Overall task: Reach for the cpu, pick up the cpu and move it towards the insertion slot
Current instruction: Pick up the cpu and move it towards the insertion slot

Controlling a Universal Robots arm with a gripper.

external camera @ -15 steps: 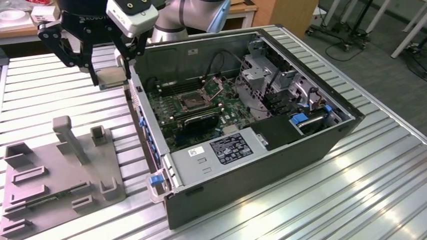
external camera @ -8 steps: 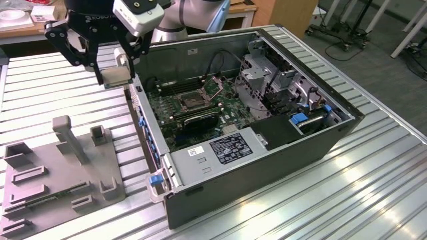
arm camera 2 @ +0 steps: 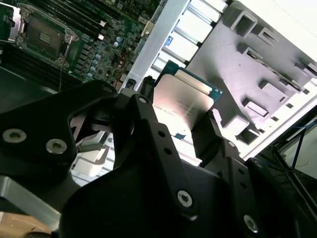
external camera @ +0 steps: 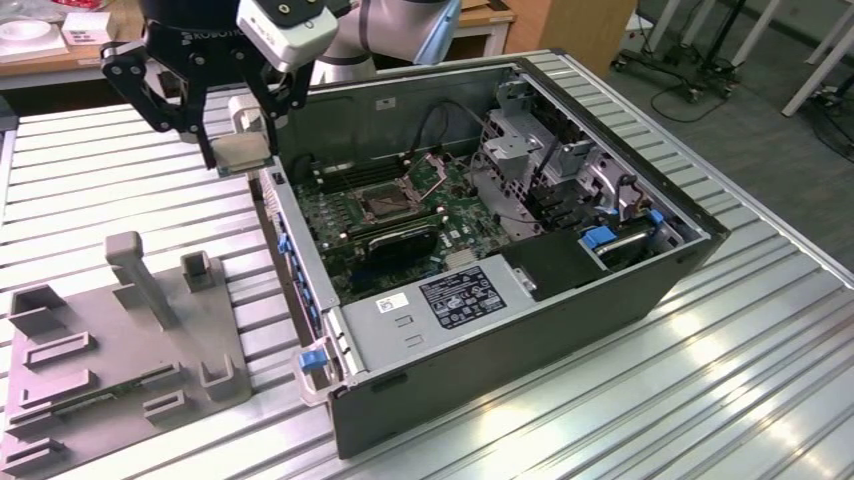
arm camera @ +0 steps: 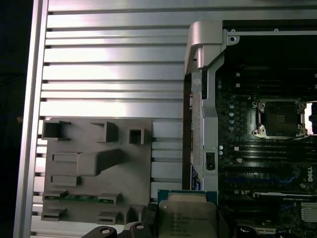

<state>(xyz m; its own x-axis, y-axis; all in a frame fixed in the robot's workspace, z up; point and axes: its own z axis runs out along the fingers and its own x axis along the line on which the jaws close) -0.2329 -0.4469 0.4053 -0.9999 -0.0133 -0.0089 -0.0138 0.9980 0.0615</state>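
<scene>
At the exterior view's left, the grey moulded plastic tray [external camera: 120, 350], blocky with square recesses and upright posts, is lying flat on the ribbed silvery aluminium counter [external camera: 120, 190]. Above the counter's bare slats, just beside the case's near wall, I am holding my black, angular metal claw [external camera: 244, 150] in the air, its fingers [arm camera 2: 148, 119] closing on the two opposite edges of the small thin square cpu [arm camera 2: 181, 106] with its pale silvery-beige metal face and green rim. The chip is sitting clear of the tray and of the board. In the first wrist view the cpu [arm camera: 188, 215] is hanging between the tray [arm camera: 94, 163] and the case's silver edge. Further toward the exterior view's right, the big open black-and-silver computer case [external camera: 534, 300] is lying on its side, showing a green circuit board. On that board the square insertion slot [external camera: 383, 203], silvery metal frame around a dark centre, is lying well apart from my claw, uncovered.
</scene>
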